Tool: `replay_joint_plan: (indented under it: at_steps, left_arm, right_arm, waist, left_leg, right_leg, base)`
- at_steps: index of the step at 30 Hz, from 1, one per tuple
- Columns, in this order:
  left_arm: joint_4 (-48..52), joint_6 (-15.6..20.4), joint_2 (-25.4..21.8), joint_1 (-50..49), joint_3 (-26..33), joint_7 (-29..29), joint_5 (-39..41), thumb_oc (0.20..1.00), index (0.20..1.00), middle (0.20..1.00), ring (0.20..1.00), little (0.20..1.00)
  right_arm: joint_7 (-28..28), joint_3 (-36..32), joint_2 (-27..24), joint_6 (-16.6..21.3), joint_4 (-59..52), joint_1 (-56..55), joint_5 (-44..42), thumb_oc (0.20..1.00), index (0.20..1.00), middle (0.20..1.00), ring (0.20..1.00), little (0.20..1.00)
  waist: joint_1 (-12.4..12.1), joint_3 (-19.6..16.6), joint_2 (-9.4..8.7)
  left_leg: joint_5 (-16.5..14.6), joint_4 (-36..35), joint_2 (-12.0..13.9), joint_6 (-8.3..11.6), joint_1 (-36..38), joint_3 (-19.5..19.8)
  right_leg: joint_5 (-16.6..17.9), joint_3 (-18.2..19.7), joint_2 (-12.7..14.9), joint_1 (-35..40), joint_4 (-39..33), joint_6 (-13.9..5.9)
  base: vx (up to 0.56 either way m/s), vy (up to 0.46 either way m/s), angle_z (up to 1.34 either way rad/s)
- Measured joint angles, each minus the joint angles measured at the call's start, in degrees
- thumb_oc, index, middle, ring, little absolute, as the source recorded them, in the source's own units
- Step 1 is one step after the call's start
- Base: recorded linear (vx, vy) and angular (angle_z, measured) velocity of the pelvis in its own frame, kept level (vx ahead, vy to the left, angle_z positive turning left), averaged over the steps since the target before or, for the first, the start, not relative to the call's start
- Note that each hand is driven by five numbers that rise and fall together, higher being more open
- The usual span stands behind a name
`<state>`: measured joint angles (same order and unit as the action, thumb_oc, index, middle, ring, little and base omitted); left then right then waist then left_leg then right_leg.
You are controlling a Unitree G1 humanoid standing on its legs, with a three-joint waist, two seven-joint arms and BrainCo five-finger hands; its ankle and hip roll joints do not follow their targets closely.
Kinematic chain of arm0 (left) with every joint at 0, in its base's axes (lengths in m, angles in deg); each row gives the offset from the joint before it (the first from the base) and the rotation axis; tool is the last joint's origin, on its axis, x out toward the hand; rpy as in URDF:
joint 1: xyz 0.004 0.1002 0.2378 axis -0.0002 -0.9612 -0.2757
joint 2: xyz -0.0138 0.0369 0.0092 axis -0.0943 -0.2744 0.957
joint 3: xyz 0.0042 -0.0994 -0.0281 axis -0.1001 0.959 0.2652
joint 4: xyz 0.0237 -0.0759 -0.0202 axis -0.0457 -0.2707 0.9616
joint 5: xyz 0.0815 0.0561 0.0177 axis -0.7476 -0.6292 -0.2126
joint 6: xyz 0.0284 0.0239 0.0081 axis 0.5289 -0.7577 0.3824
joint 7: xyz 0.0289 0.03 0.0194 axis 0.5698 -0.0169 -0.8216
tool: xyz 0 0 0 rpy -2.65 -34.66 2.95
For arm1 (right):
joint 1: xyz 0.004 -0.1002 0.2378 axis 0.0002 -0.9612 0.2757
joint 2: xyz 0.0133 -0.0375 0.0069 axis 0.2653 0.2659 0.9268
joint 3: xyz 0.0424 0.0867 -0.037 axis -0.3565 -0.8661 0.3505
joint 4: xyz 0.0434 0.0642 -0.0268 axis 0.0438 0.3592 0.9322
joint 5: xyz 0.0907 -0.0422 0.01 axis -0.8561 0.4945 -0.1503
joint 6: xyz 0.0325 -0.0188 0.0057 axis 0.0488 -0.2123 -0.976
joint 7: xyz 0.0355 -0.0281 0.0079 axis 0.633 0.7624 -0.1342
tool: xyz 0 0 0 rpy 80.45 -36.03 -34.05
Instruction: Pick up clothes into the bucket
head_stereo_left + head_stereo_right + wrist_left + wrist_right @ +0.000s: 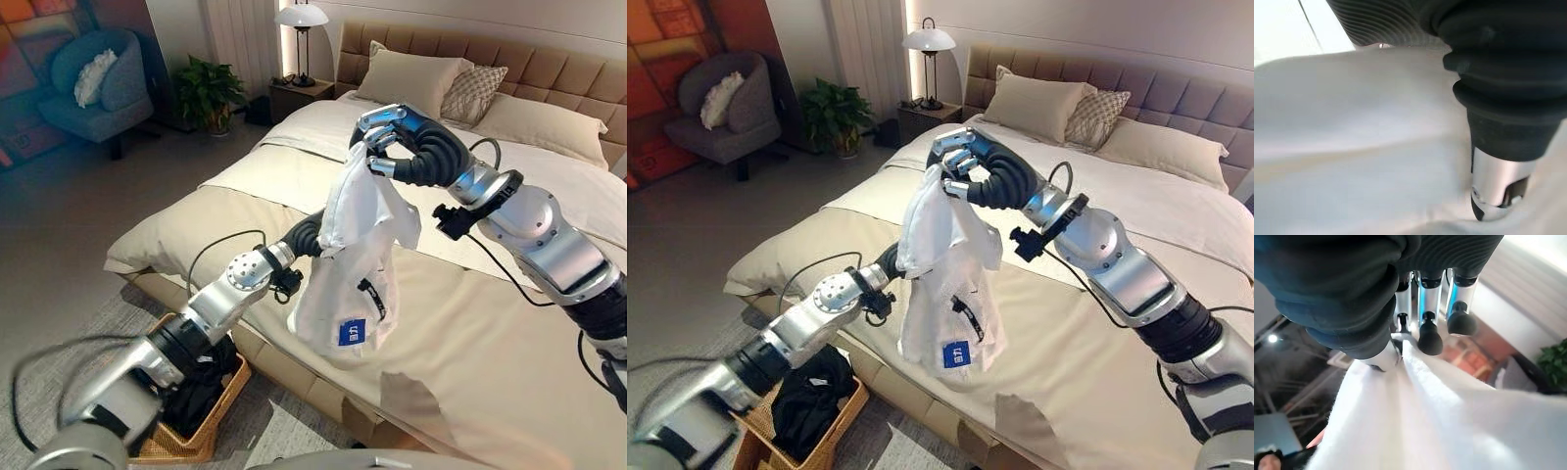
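Dangling shirt (pixel 950 284), blue label (pixel 956 354)

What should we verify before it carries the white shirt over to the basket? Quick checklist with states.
1. Right hand pinches the top of the white shirt: ok, fingers curled on the cloth in its wrist view.
2. Left hand grip: cannot tell, the hand is hidden behind the shirt.
3. Shirt lifted off the bed: ok, it hangs free from the right hand.
4. Wicker basket in place: ok, on the floor beside the bed, under the left arm.
5. Room in the basket: ok, dark clothes lie in it but it is open on top.
6. Shirt over the basket: not ok, it hangs above the bed edge.
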<state>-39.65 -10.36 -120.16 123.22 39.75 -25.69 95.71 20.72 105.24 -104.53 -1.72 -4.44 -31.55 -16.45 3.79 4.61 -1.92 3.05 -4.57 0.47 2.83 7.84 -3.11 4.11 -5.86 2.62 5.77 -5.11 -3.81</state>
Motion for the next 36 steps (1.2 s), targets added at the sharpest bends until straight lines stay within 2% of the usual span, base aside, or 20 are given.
replay_joint_plan:
  at_steps: [5,11,19,24,27,30,36]
  left_arm:
    - [0.9,-1.8,-6.1,5.8,-4.1,4.1,7.5,1.000,1.000,1.000,1.000,1.000]
    - [2.6,-3.7,-8.3,7.7,-7.5,8.2,13.8,1.000,1.000,1.000,1.000,1.000]
    - [2.9,-4.4,-8.2,7.8,-8.5,10.3,14.3,1.000,1.000,1.000,1.000,1.000]
    - [2.9,-4.6,-6.2,7.8,-8.7,10.6,14.6,1.000,1.000,1.000,1.000,1.000]
    - [3.3,-6.0,-4.3,7.9,-10.0,12.1,16.5,1.000,1.000,1.000,1.000,1.000]
    - [5.0,-7.2,-4.3,7.9,-11.3,13.1,17.0,1.000,1.000,1.000,1.000,1.000]
    - [5.4,-9.0,-2.0,7.9,-12.3,14.9,19.4,1.000,1.000,1.000,1.000,1.000]
  right_arm:
    - [-0.4,2.2,0.0,0.0,0.0,1.3,-1.0,0.200,0.200,0.200,0.200,0.200]
    - [-1.5,4.9,-0.1,0.0,0.4,3.1,-2.1,0.200,0.200,0.200,0.200,0.200]
    - [-2.2,5.5,0.1,0.0,1.3,3.6,-2.2,0.200,0.200,0.200,0.200,0.200]
    - [-2.7,5.5,2.3,0.0,1.3,3.8,-2.1,0.200,0.200,0.200,0.200,0.200]
    - [-2.7,6.3,2.4,0.0,1.4,4.2,-2.0,0.200,0.200,0.200,0.200,0.200]
    - [-3.0,7.6,2.4,0.0,1.5,4.2,-1.9,0.200,0.200,0.200,0.200,0.200]
    - [-3.8,7.8,3.5,0.0,1.7,4.2,0.1,0.200,0.200,0.200,0.200,0.200]
  waist:
    - [0.1,0.0,0.07]
    - [0.1,-0.1,0.14]
    - [0.1,-0.1,0.17]
    - [0.4,-0.3,0.48]
    - [0.5,-0.8,1.15]
    - [0.6,-1.0,1.38]
    - [1.9,-1.2,1.65]
  left_leg:
    - [0.0,0.0,0.0,0.02,-0.1,0.0]
    - [0.0,0.0,-0.2,0.02,-0.2,0.0]
    - [0.0,0.0,-0.6,0.02,-0.2,0.0]
    - [0.0,0.0,-0.7,0.02,-0.1,0.0]
    - [0.0,0.0,-0.8,0.02,-0.2,0.0]
    - [0.0,-0.1,-0.8,0.01,-0.2,0.0]
    - [0.0,-0.1,-0.8,0.00,-0.3,-0.1]
  right_leg:
    - [0.0,0.0,0.0,-0.1,0.0,0.01]
    - [0.0,-0.1,0.2,-0.1,0.0,0.02]
    - [0.0,-0.1,0.6,-0.1,0.0,0.02]
    - [0.0,0.0,0.6,-0.4,0.0,0.02]
    - [0.0,0.0,0.8,-0.3,0.0,0.01]
    - [0.0,0.0,0.8,-0.3,0.0,0.01]
    - [0.0,0.1,0.8,-0.5,0.1,-0.01]
  base:
    - [0.00,0.000,0.00]
    - [0.00,0.000,0.00]
    - [0.00,0.000,0.00]
    - [0.00,0.007,0.00]
    - [0.00,0.012,0.00]
    - [0.00,0.000,0.00]
    - [0.00,0.000,0.00]
